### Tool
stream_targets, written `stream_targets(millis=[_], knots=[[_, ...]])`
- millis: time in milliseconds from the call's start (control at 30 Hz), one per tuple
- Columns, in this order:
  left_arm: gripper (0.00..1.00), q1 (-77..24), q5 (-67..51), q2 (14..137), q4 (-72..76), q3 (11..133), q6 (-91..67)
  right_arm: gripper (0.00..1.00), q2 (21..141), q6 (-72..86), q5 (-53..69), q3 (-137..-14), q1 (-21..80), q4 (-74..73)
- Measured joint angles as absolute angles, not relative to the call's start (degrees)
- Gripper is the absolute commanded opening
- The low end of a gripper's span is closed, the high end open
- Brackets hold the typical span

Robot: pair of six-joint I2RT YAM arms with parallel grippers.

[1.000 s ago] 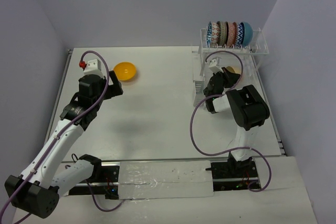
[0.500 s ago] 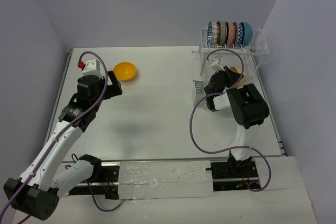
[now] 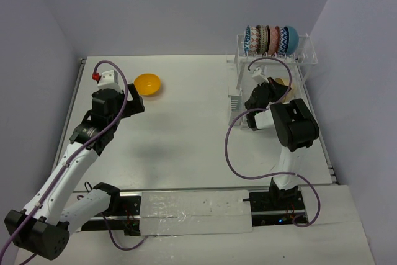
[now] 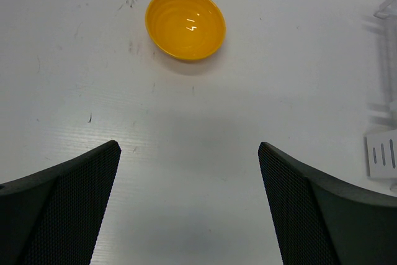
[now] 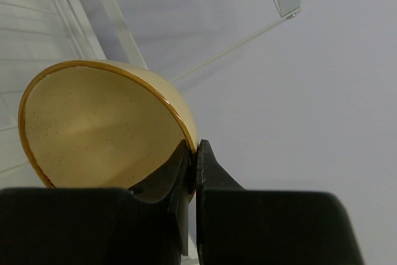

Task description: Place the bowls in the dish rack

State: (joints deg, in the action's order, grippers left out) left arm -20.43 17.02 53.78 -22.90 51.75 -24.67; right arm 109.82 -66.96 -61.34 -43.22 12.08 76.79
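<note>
An orange-yellow bowl (image 3: 147, 84) sits upright on the white table, alone at the far left; the left wrist view shows it (image 4: 185, 24) ahead of my left gripper (image 4: 189, 147). That gripper (image 3: 138, 98) hangs open and empty just short of it. My right gripper (image 5: 194, 147) is shut on the rim of a speckled tan bowl (image 5: 99, 122), held tilted on its side. In the top view this bowl (image 3: 280, 83) is under the raised level of the dish rack (image 3: 304, 54). Several patterned bowls and a teal one (image 3: 271, 40) stand on edge in the top row.
The rack's white wires (image 5: 236, 41) and a post pass close above the held bowl. The small slotted side basket (image 3: 234, 102) hangs at the rack's left side. Purple-grey walls close in the table on the left, back and right.
My right gripper has moved the tan bowl a little to the right under the rack's raised level. The left arm has barely shifted.
</note>
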Motion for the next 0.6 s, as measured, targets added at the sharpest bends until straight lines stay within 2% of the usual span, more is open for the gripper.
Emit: stream_targets(millis=[600], knots=[[0.99,-20.4,17.0,52.1,-22.9,51.7,-24.6,0.02,109.3,-62.4,-60.4,-40.4,13.4,80.9]])
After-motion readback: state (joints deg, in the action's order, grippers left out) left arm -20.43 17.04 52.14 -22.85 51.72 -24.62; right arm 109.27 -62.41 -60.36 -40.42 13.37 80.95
